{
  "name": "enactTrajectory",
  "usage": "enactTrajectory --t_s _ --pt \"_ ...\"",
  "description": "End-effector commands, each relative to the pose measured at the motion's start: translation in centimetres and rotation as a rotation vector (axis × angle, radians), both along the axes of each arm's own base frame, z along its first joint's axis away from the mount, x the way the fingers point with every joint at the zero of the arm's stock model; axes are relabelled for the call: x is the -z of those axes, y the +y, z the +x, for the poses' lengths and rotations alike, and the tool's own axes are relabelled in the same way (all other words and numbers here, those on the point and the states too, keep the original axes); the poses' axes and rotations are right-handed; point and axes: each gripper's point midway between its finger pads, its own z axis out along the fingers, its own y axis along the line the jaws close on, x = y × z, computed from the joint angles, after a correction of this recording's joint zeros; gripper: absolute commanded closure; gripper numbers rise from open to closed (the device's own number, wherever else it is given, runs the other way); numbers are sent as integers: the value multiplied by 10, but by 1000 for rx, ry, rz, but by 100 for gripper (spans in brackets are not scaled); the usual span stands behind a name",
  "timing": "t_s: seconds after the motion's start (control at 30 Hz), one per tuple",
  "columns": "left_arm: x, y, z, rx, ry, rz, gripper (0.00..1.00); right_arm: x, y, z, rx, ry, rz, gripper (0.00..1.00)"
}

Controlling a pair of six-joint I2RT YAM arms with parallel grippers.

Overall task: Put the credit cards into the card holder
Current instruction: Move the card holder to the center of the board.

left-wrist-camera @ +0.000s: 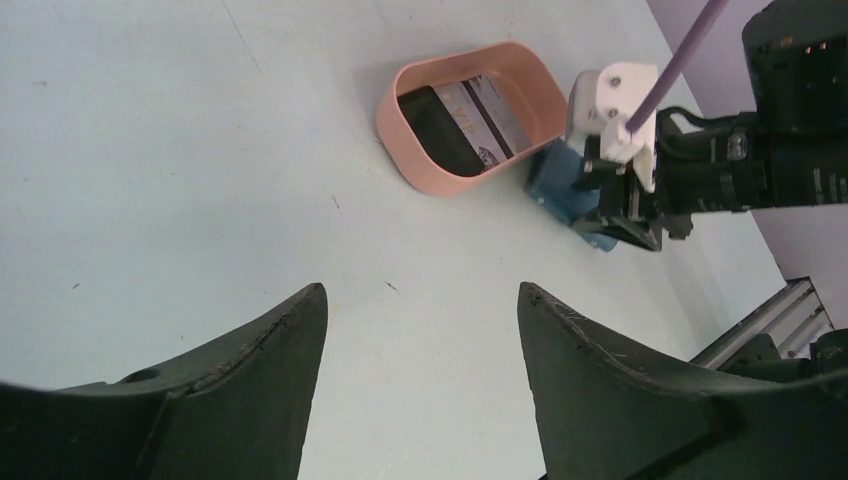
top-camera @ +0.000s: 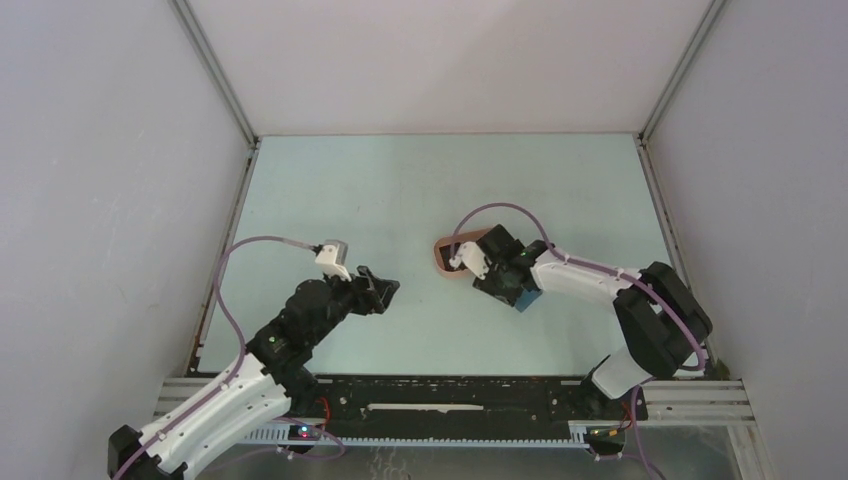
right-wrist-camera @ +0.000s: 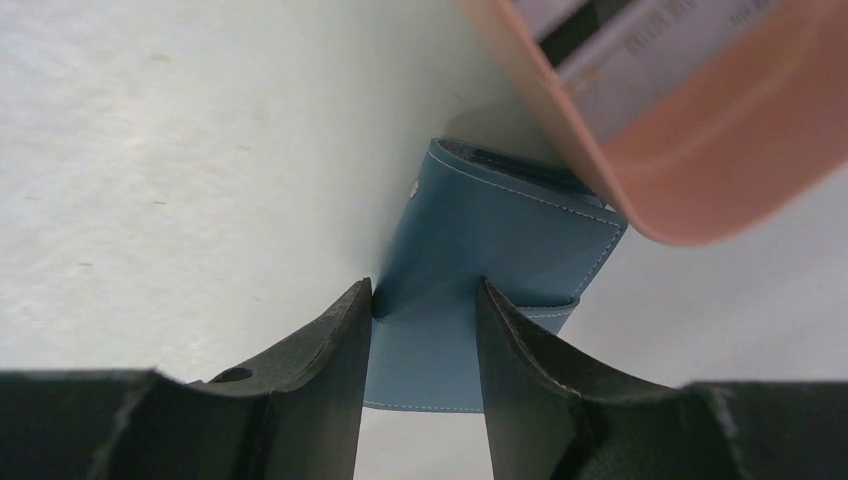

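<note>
The card holder [right-wrist-camera: 500,230], a blue wallet, lies on the table against the salmon-pink tray; a corner of it [top-camera: 527,297] shows under my right arm. My right gripper [right-wrist-camera: 425,285] [top-camera: 505,285] is down on it, jaws about half apart, both fingertips touching its blue flap; whether they grip it is unclear. The credit cards lie inside the tray: a black one [left-wrist-camera: 440,125] and a pale striped one [left-wrist-camera: 492,115] [right-wrist-camera: 640,60]. My left gripper [left-wrist-camera: 420,290] [top-camera: 385,290] hangs open and empty over bare table, well left of the tray.
The salmon-pink oval tray [left-wrist-camera: 400,140] [top-camera: 445,262] [right-wrist-camera: 700,190] sits mid-table, touching the wallet's far side. White walls with metal rails close in the table on three sides. The arms' mounting rail [top-camera: 450,400] runs along the near edge.
</note>
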Motion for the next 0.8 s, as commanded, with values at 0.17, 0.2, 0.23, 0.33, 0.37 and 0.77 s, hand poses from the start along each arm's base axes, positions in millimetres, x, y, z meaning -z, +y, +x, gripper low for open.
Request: enactTrajectory --t_s 0.17,0.2,0.23,0.33,0.37,0.77 --pt "-11 -6 9 6 -36 -10 25 -8 -44 54 83 -123 -19 51" --pt "-11 -7 9 13 -35 -11 25 -11 -47 62 99 -134 -9 52" --pt "-12 -9 9 18 -34 -10 25 -13 -49 69 114 -138 2 51" --pt "-15 -12 10 31 -36 -14 23 -25 -52 84 149 -153 53 50" --pt "-16 -13 10 34 -38 -16 22 -31 -54 88 157 -162 72 48" --pt "-81 -18 35 91 -61 -113 14 -186 -75 77 199 -429 372 1"
